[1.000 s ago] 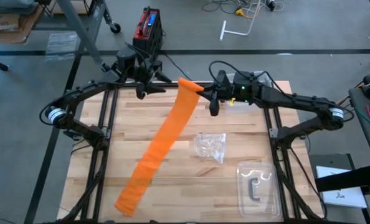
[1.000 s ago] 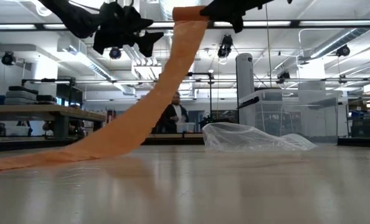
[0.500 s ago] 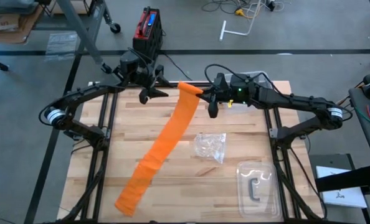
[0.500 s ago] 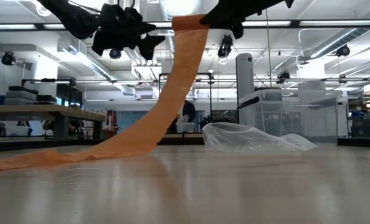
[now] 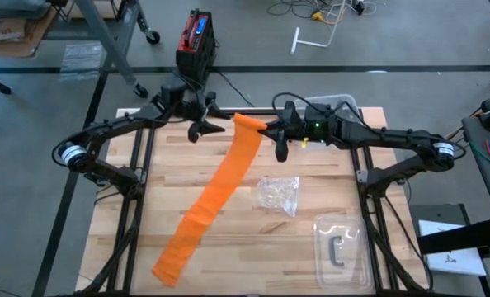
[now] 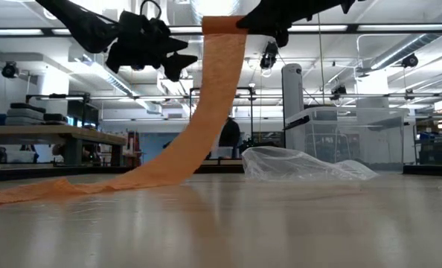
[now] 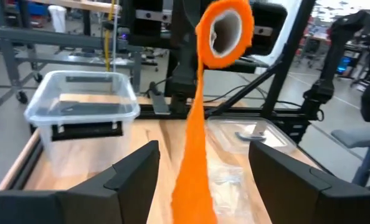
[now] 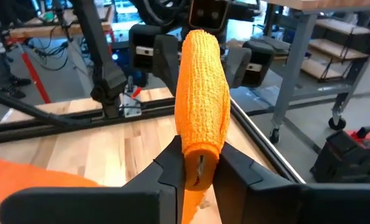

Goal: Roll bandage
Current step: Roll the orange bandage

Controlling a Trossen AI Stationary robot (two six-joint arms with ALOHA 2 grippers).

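Bright orange soft fabric bandage (image 5: 214, 195) trails from table front up to right gripper (image 8: 199, 163), clenched on its rolled end. Left gripper (image 5: 202, 126), fingers apart, has closed in beside the roll; winding can proceed.

Bandage (image 8: 201, 106): orange woven cloth, matt, coarse ribbed weave, soft and limp along its strip. Desk (image 5: 171, 181): pale wood in butt-jointed planks, smooth, with a light sheen in the low view. Wrapper (image 5: 279, 195): clear thin plastic, crumpled, glossy. Lidded box (image 7: 85, 109): clear rigid plastic. Right end effector (image 8: 197, 171): dark, matt fingers.
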